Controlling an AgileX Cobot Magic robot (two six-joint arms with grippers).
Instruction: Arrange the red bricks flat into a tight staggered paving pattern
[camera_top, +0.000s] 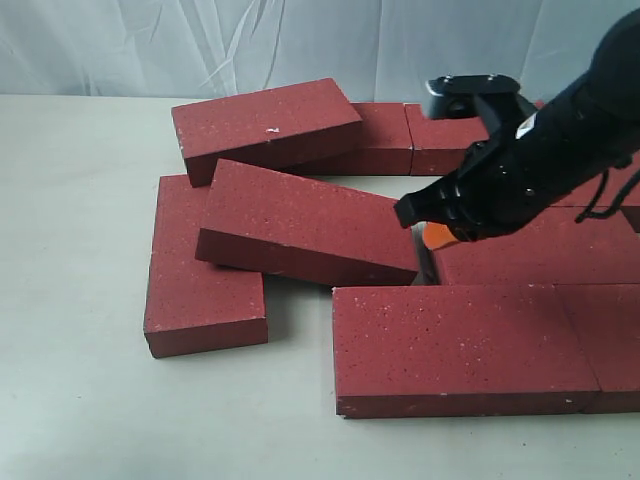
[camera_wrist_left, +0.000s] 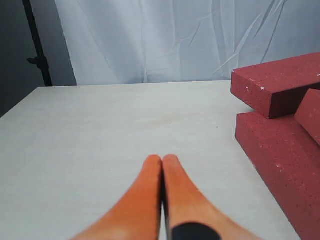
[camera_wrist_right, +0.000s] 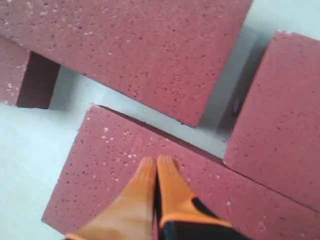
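Several red bricks lie on the pale table. One brick (camera_top: 300, 225) sits tilted, its left end propped on a flat brick (camera_top: 195, 290). Another brick (camera_top: 265, 125), with a small white chip, rests askew on the back row (camera_top: 380, 135). A flat front brick (camera_top: 460, 345) and a middle-right brick (camera_top: 540, 255) lie close together. My right gripper (camera_top: 437, 234) is shut and empty at the tilted brick's low right end. In the right wrist view the right gripper (camera_wrist_right: 157, 161) hovers over a brick face (camera_wrist_right: 100, 165). My left gripper (camera_wrist_left: 162, 160) is shut and empty over bare table, left of two bricks (camera_wrist_left: 280, 155).
A wrinkled white curtain (camera_top: 300, 40) hangs behind the table. Bare table surface (camera_top: 80, 400) stretches to the left and front of the bricks. A dark stand (camera_wrist_left: 37, 45) shows at the table's far corner in the left wrist view.
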